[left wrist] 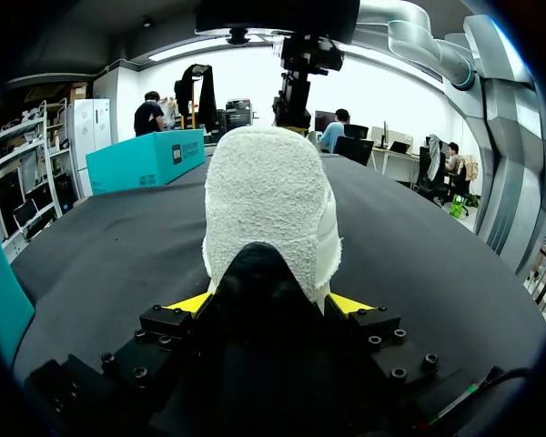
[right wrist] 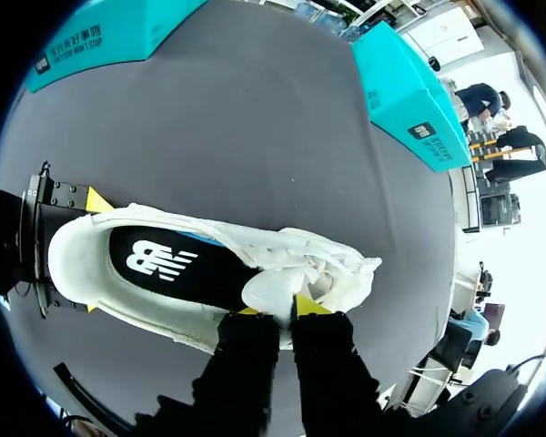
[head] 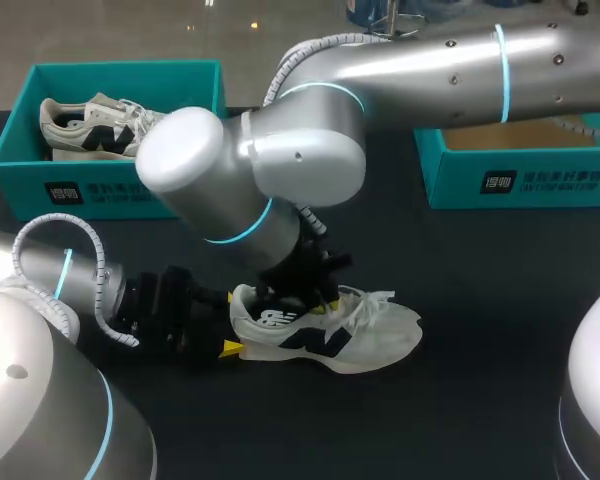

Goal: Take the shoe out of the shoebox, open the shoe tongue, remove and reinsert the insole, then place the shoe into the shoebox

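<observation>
Sneaker lay on its sole near the middle of the black tabletop, toe to the right. My left gripper was clenched on its heel, a yellow tip pressed to each side. My right arm reached in past the middle, and my right gripper pinched the shoe tongue, leaving the black insole visible inside. A second sneaker sat in the teal shoebox at far left. Another shoebox stood at far right.
</observation>
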Robot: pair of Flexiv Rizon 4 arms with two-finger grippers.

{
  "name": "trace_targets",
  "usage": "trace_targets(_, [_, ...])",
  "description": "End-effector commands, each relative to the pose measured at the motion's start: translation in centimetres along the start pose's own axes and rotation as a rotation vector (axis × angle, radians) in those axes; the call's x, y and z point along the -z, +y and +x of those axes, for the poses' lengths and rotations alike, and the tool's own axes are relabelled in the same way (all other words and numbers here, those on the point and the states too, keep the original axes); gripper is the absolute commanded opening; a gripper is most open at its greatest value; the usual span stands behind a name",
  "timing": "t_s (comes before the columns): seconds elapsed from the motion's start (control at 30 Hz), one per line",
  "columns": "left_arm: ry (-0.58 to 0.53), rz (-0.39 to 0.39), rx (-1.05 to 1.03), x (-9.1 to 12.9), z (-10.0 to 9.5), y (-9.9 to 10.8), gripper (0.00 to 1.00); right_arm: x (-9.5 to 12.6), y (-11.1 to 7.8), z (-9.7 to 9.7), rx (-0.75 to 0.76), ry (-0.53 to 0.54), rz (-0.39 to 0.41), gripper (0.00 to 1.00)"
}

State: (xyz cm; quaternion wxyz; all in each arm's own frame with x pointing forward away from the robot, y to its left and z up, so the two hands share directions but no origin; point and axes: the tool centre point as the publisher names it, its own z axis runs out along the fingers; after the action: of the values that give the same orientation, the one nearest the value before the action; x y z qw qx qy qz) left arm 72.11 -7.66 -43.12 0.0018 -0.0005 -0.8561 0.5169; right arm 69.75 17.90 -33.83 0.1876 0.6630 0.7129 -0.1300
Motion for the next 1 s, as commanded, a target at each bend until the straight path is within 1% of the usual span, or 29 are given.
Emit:
trace_targets(0.03, [0.0,-0.003,0.0,-0.4,0.0,0.5,0.0,0.9,-1.2,-2.2,-0.298,0.012,-0.027,0.0])
trace_targets(0.2, [0.0,-0.003,0.0,-0.4,0.0,0.5,0.0,1.3,-1.4,-4.1,-0.319,0.007,-0.018,0.0])
trace_targets(0.33, [0.0,-0.003,0.0,-0.4,0.0,0.5,0.0,1.9,-1.4,-4.3,-0.307,0.005,-0.011,0.32])
trace_targets(0.47, [0.0,-0.003,0.0,-0.4,0.0,0.5,0.0,2.7,-1.4,-3.9,-0.298,0.014,-0.02,0.43])
trace_targets(0.57, [0.0,-0.003,0.0,-0.4,0.0,0.5,0.0,3.1,-1.3,-3.4,-0.292,0.016,-0.028,0.47])
trace_targets(0.87, [0.0,-0.003,0.0,-0.4,0.0,0.5,0.0,2.9,-1.0,-3.0,-0.284,0.036,-0.025,0.46])
trace_targets(0.93, [0.0,-0.003,0.0,-0.4,0.0,0.5,0.0,2.7,-0.9,-2.9,-0.283,0.046,-0.025,0.38])
trace_targets(1.0, [0.0,-0.003,0.0,-0.4,0.0,0.5,0.0,2.5,-0.8,-2.8,-0.282,0.058,-0.028,0.22])
